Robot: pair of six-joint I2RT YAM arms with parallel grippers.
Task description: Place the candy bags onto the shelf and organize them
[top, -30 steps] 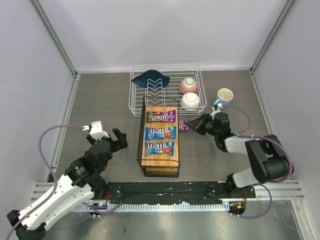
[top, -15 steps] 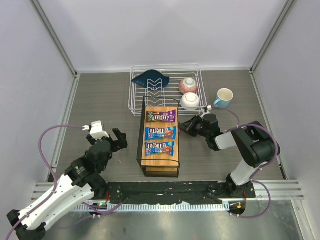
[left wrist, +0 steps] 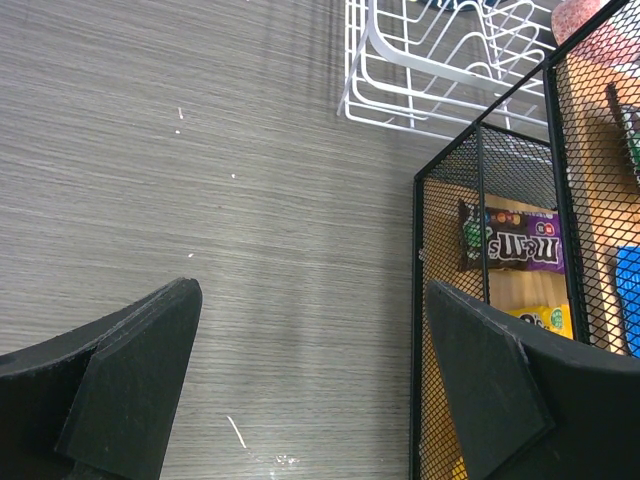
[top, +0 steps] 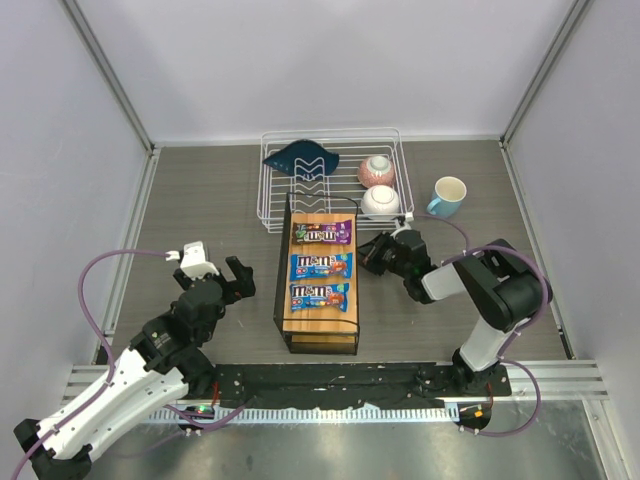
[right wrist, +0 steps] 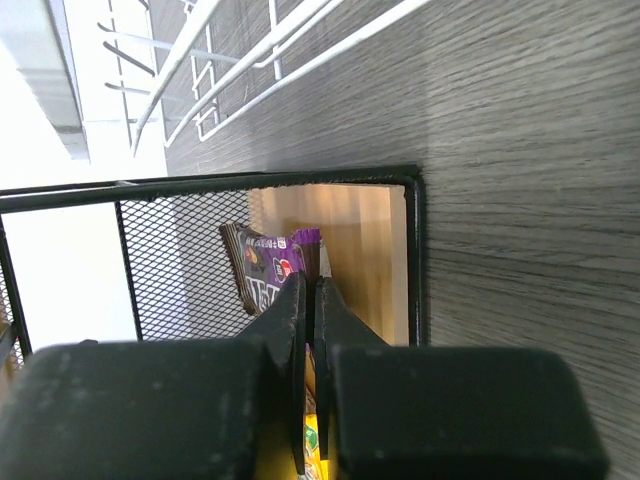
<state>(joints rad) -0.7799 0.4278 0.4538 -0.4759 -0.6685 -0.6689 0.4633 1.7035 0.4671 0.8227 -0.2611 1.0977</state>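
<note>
The right gripper (top: 373, 255) is closed to a thin slit on the edge of a purple candy bag (right wrist: 262, 268). It holds this bag at the right side of the shelf (top: 318, 321), inside the black frame at the lower level. On the wooden top lie three candy bags in a row: one purple (top: 322, 233) and two blue (top: 321, 265) (top: 320, 296). A yellow bag (left wrist: 532, 320) lies on the lower level. The left gripper (top: 238, 278) is wide open and empty above the counter (top: 200, 200), left of the shelf.

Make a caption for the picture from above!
Three candy bags line the shelf top; beside it, the right gripper pinches a purple bag.
</note>
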